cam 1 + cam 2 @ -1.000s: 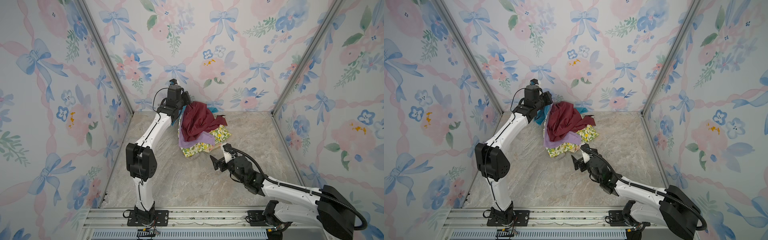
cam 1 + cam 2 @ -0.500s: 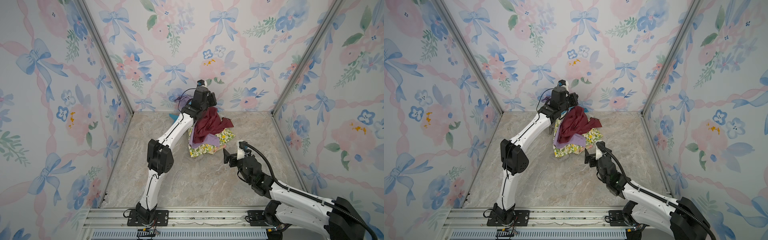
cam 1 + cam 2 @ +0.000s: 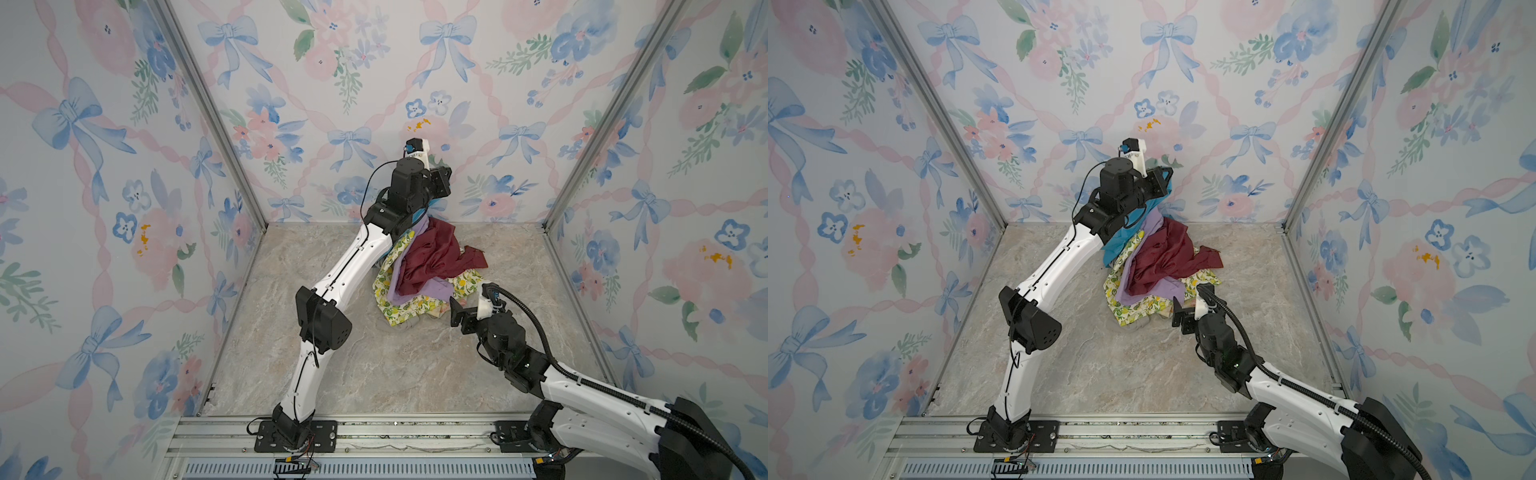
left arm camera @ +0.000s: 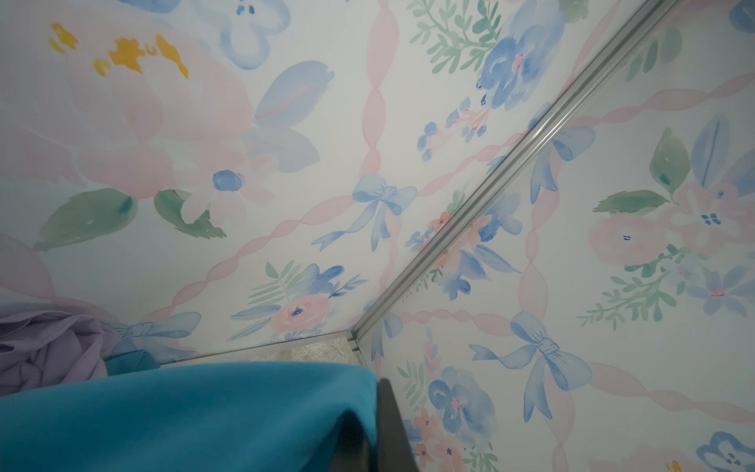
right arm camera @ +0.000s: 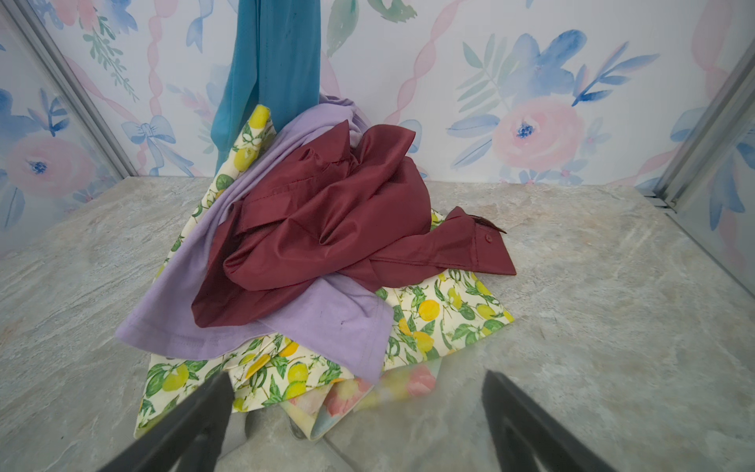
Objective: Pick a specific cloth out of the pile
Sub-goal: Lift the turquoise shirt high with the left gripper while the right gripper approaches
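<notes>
In both top views the left gripper [image 3: 1160, 183] is raised near the back wall, clenched on the top of the turquoise cloth [image 3: 1121, 239], which hangs from it as a long narrow drape. The cloth's long axis runs nearly vertical, its upper end in the jaws and its lower end pointing down into the back-left edge of the pile [image 3: 1158, 274], partly hidden behind the arm. The right gripper [image 3: 459, 320] hovers well above the marble floor [image 3: 374, 365], just beside the front of the pile, with its jaws spread and nothing between them.

In the left wrist view the cloth [image 4: 184, 412] fills the lower part of the picture as a smooth fold draped over one dark finger; a bit of lavender cloth [image 4: 49, 347] shows beside it, close against the wall.

In the right wrist view the cloth [image 5: 271, 69] rises as a straight band out of the picture's upper edge, its foot tucked behind the lemon-print cloth [image 5: 429, 323] and the lavender one. The maroon cloth [image 5: 327, 220] lies crumpled on top. Both open fingers [image 5: 196, 412] frame the pile's near edge.

The likely trouble is that the buried tail drags its neighbours: the lemon print and lavender already ride up along the drape, so a further lift may carry them off the floor. The pile has nothing pinning it, since the right gripper presses on no cloth. The arm is also close to the back wall, leaving little room to pull away.
</notes>
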Available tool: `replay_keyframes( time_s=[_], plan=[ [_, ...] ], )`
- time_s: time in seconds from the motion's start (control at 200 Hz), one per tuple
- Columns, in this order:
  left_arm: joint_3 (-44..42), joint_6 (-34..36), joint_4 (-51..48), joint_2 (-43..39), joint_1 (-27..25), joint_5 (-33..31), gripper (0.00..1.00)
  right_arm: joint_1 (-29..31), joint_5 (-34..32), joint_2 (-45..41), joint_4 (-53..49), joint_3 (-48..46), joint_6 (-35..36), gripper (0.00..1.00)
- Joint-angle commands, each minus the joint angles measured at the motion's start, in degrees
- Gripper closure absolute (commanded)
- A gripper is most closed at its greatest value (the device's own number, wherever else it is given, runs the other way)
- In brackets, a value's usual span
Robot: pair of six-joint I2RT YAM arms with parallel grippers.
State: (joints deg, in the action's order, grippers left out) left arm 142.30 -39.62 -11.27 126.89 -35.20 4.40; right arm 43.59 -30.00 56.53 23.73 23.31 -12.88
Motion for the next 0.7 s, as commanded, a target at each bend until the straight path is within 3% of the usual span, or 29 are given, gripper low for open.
replay_keyframes(
  time_s=[0.0,0.28,0.54,0.695],
  plan=[
    [0.7,1.6,2.9,-5.8,0.3,2.2,1.0,-0.5,2.3,-1.7,0.3,-0.6,0.1,0.02],
    [-5.1,5.6,-0.6,-14.1,1.6,2.6,1.0,3.0,5.6,0.4,5.9,5.6,5.9,0.02],
    [-7.5,7.1,-3.0,-20.4,3.2,3.8,1.0,5.7,10.8,17.8,17.4,19.3,10.0,0.03],
    [-11.0,7.1,-3.0,-24.0,2.7,4.1,1.0,7.2,10.0,28.5,23.2,28.7,10.4,0.03]
  ],
)
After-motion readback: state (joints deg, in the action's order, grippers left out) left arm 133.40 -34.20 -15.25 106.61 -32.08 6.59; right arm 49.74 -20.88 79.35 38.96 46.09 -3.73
